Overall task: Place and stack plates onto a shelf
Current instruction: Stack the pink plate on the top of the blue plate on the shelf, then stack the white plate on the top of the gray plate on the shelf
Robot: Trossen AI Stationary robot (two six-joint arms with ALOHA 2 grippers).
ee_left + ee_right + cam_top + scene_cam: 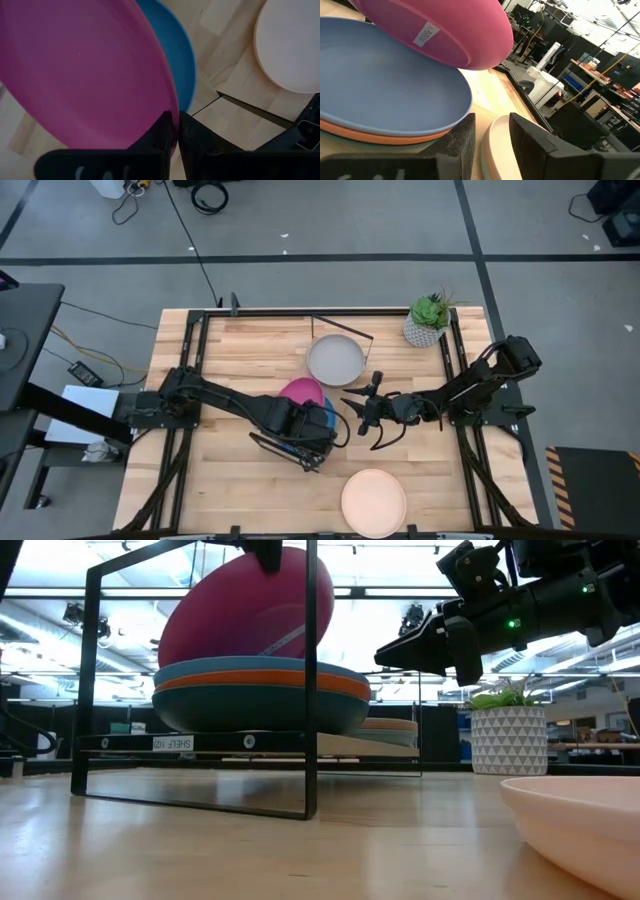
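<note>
My left gripper (312,430) is shut on a magenta plate (300,392), tilted over a stack on the shelf (260,741). That stack has a blue plate (385,85) on top, with an orange plate (260,683) and a dark teal plate (250,708) beneath. A grey plate (335,360) lies on the shelf's far part, with a terracotta rim (388,725) under it in the low view. A cream plate (374,502) rests flat on the table by the near edge. My right gripper (370,417) hangs open just right of the stack, touching nothing. My left gripper pinches the magenta plate's rim (172,107) between its two fingers (157,137), coming from above and slanting. The plate sits tilted in the hold above the blue plate (182,65). Whether its low edge (168,652) touches the stack cannot be told.
A small potted plant (430,320) stands at the table's far right corner. The shelf's black wire frames (310,690) rise at both of its ends. Bare wood (215,480) stretches across the table's near left part.
</note>
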